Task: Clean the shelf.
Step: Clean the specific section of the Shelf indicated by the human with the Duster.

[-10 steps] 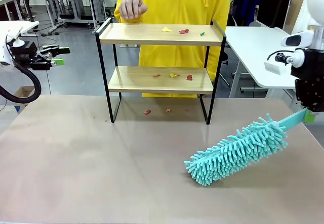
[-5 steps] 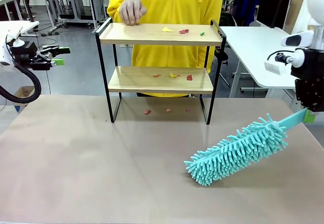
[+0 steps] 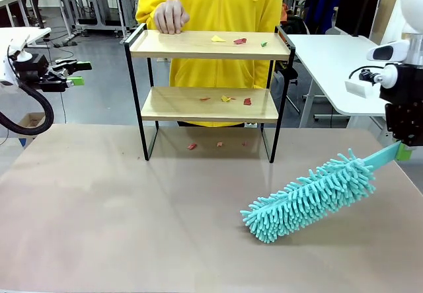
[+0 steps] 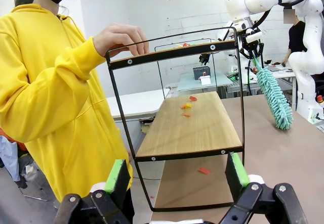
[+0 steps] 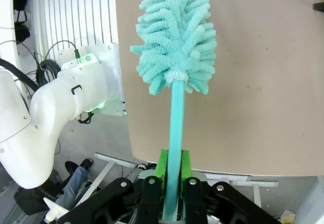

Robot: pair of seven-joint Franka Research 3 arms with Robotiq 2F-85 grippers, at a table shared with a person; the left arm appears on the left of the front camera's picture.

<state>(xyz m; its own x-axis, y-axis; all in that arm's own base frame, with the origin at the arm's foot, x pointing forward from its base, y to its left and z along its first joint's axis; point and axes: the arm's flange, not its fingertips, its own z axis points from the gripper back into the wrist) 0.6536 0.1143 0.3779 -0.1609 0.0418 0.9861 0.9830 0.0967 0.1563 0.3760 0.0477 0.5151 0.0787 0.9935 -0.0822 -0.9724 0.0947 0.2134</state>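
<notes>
Front view: the brown worktop [image 3: 99, 207] takes up the near ground. Behind it is an open room with a grey floor and a white table [image 3: 337, 61] to the right. The shelf [image 3: 198, 43] stands upright at the middle of the worktop's far edge. Small coloured scraps [image 3: 239, 41] lie on its top board and its lower board, and more lie on the worktop between its legs. A person in a yellow top stands just behind the shelf, with the person's hand [image 3: 170, 16] over the top board's left end; whether it touches cannot be told here. The left tool [image 3: 78, 71] hangs at the far left, beyond the worktop's side and well apart from the shelf. It is small and seen side-on. The right tool [image 3: 403, 151] is partly cut off at the picture's right edge, its green pad against the teal handle of a duster [image 3: 310, 197]. The duster's fluffy head slants down to the worktop, right of centre and clear of the shelf.

Left wrist view: the shelf is seen end-on. The left tool's green pads are spread wide with nothing between them, and the shelf's frame shows beyond the gap. The person's fingers curl at the raised end rail. Far off, the right arm holds the duster hanging head-down.

Right wrist view: the right tool's pads are clamped on the duster's handle. The head points away over the brown surface, and its far tip is cut off at the top. The worktop's edge and the arm's white base show to the left.
</notes>
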